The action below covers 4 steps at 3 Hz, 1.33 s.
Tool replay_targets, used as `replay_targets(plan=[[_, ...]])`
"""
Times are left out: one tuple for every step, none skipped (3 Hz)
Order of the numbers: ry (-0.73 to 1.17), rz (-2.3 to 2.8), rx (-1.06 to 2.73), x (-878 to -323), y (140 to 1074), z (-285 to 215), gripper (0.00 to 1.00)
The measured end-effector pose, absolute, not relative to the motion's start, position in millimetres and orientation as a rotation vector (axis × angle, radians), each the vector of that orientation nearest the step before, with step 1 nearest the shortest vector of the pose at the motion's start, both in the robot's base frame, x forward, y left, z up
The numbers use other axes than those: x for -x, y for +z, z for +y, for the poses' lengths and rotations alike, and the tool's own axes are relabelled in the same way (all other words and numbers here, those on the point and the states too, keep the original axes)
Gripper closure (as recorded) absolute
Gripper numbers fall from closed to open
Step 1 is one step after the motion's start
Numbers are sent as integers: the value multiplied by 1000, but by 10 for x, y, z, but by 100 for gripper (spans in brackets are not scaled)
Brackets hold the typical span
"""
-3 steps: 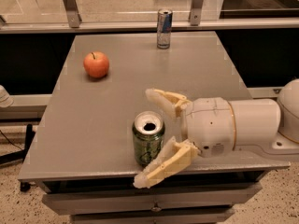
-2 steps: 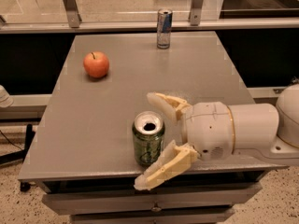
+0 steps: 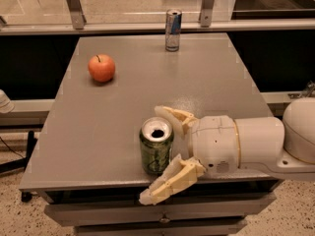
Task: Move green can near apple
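The green can (image 3: pixel 156 146) stands upright near the table's front edge, dark green with a silver top and a dark hole. The gripper (image 3: pixel 158 153) comes in from the right with its cream fingers open; one finger (image 3: pixel 173 116) lies behind the can, the other (image 3: pixel 169 183) in front of it, so the can sits between them. The fingers do not look pressed on the can. The apple (image 3: pixel 102 68), orange-red with a short stem, sits at the table's far left, well away from the can.
A tall slim blue-and-silver can (image 3: pixel 173 30) stands at the table's far edge, centre. The grey table (image 3: pixel 123 102) ends just in front of the green can. Metal railing posts run behind the table. The white arm (image 3: pixel 256 144) covers the front right.
The gripper has moved a little lower around the green can. The can and the apple have not moved.
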<state>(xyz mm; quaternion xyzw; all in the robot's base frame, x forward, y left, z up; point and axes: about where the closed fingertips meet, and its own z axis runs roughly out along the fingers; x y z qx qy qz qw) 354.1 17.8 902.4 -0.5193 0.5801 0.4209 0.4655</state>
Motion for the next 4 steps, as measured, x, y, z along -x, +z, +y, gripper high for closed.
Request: replay_targets(plan=[[1035, 1451, 1264, -3548, 8931, 184, 18], [1034, 1469, 1251, -3563, 8889, 168, 40], [1014, 1494, 1232, -3624, 8891, 106, 64], [948, 1526, 1219, -3862, 8953, -73, 87]])
